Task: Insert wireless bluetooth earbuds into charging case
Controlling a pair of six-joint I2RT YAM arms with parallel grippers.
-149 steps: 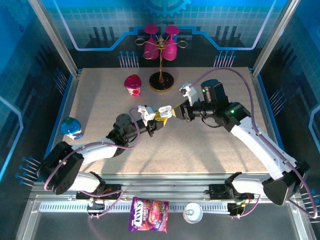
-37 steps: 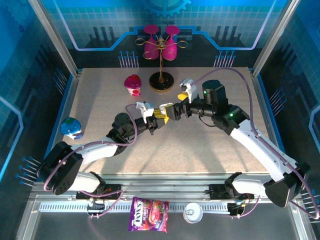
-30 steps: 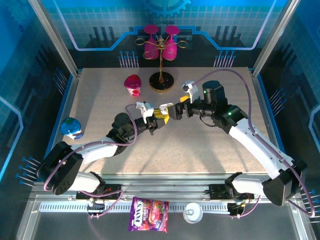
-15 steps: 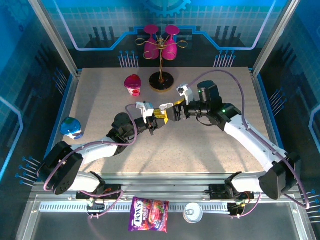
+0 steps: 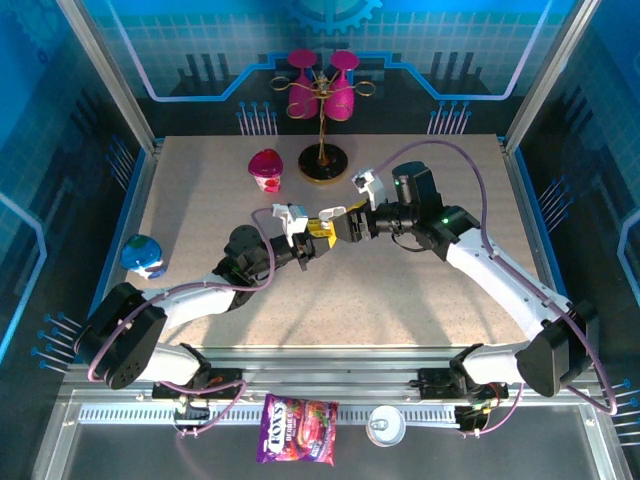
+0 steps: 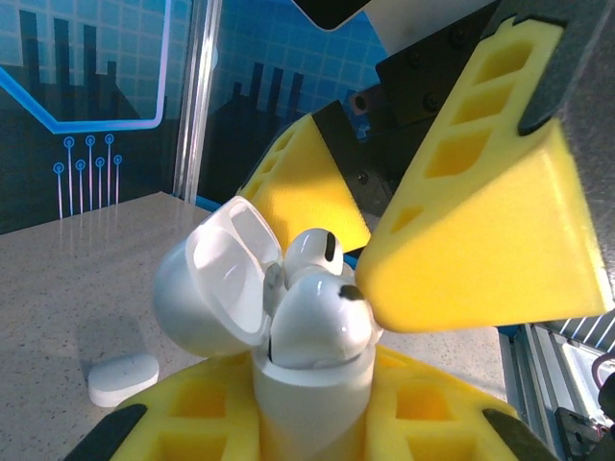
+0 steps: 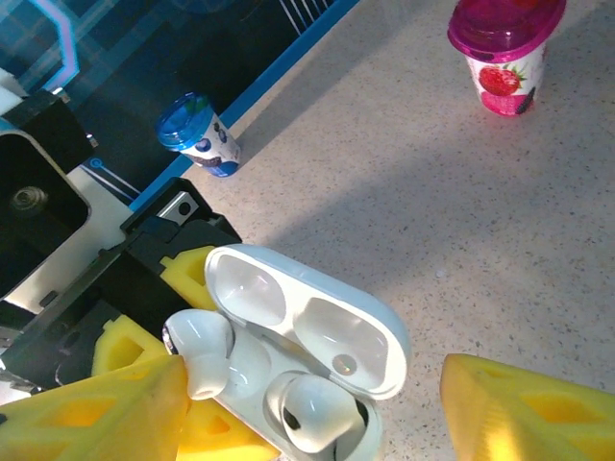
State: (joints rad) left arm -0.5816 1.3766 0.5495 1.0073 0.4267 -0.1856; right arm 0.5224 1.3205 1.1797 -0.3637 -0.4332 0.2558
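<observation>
1. The case (image 6: pixel 312 399) is clamped upright between the pads of the left gripper (image 5: pixel 316 232), raised above the table (image 5: pixel 200 200). Its lid is folded back, so the two wells are presented to the other arm.
2. Both earbuds are found in the mouth of the case. One earbud (image 7: pixel 309 420) sits low in its well. The other earbud (image 7: pixel 197 349) stands higher and a little tilted, so it is judged as not fully seated.
3. The right gripper (image 5: pixel 348 222) is placed close against the case, with its jaws apart and nothing held between them. One pad (image 7: pixel 106 408) is touching the higher earbud, while the other pad is well apart on the opposite side.
4. This contact is probably meant to press or steady the earbud.
5. A soft push down along the well is called for. With too much force, the case may be twisted in the grip, or the earbud may be flicked out.
6. A second case (image 6: pixel 123 376), closed, is lying on the table beside.
</observation>
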